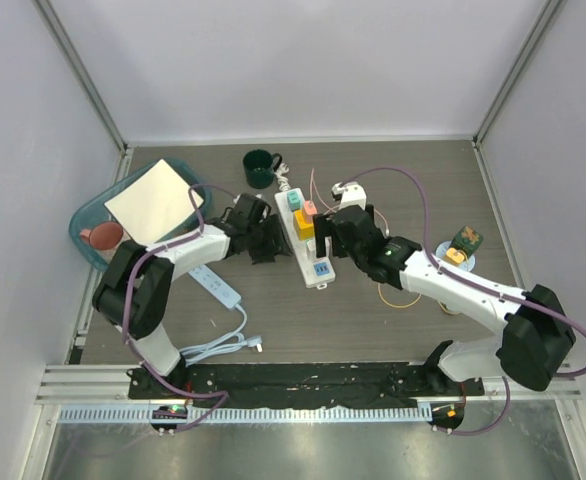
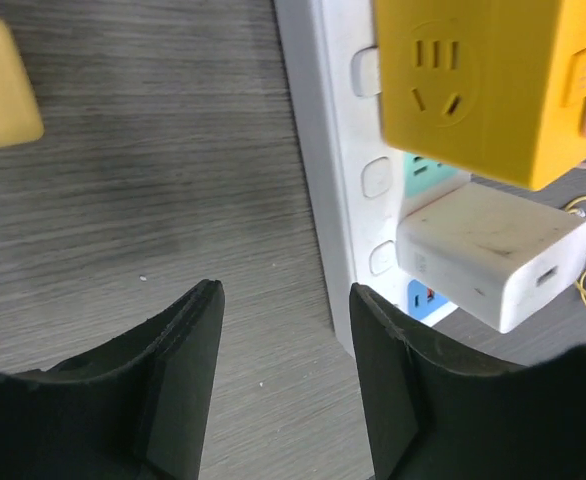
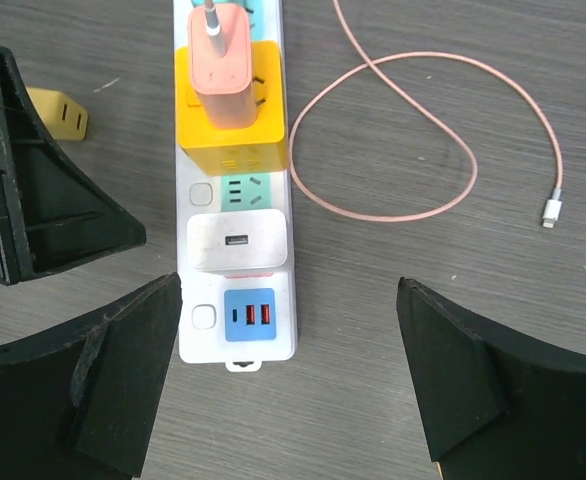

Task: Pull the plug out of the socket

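Note:
A white power strip (image 1: 309,243) lies mid-table and also shows in the right wrist view (image 3: 205,195). In it sit a yellow adapter (image 3: 231,120) with a pink plug (image 3: 221,60) on top, and a white USB charger (image 3: 237,240). A blue USB panel (image 3: 249,315) is at its near end. My right gripper (image 3: 293,370) is open, above the strip's near end, holding nothing. My left gripper (image 2: 285,370) is open and empty, low at the strip's left side (image 2: 323,150), with one finger (image 2: 393,380) next to its edge. The left wrist view also shows the adapter (image 2: 483,80) and charger (image 2: 488,255).
A green mug (image 1: 261,168) stands behind the strip. A teal tray (image 1: 85,217) with white paper and a pink cup (image 1: 103,236) is far left. A second, pale blue strip (image 1: 216,285) lies near left. A pink cable (image 3: 403,130) loops right of the strip. A small yellow plug (image 3: 58,115) lies left.

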{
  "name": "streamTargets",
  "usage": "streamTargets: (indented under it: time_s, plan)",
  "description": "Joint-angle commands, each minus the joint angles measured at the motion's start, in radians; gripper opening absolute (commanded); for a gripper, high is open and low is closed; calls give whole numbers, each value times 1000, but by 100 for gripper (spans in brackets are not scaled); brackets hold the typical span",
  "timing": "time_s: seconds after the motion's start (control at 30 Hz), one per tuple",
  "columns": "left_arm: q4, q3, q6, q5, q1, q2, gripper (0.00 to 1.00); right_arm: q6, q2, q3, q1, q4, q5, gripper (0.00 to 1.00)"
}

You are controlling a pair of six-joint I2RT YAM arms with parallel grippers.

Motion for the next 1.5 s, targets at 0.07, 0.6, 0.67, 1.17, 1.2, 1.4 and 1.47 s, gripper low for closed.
streamTargets:
  time_s: [0.07,0.6,0.67,1.17,1.2,1.4,1.47]
  plan:
    - [170,-132,-14,-70,-60,-142,67,-15,-4,55,-13,-6,-50,93]
    - [247,-192,-112,-351,-229,-112,68,-33,112,115,-42,20,-104,93]
    - [258,-177,-132,-331,-229,-104,66,-25,142,126,-42,20,-97,93]
    - [323,-116,-178,-194,-52,-66,45,15,192,90,-44,89,-133,91]
    - [319,-90,-169,-198,-54,-51,43,15,194,87,-42,91,-135,91]
    - [364,-56,-158,-144,-46,47,34,16,208,73,-42,99,-144,90]
    - [385,-56,-155,-125,-48,66,34,13,206,69,-44,99,-138,90]
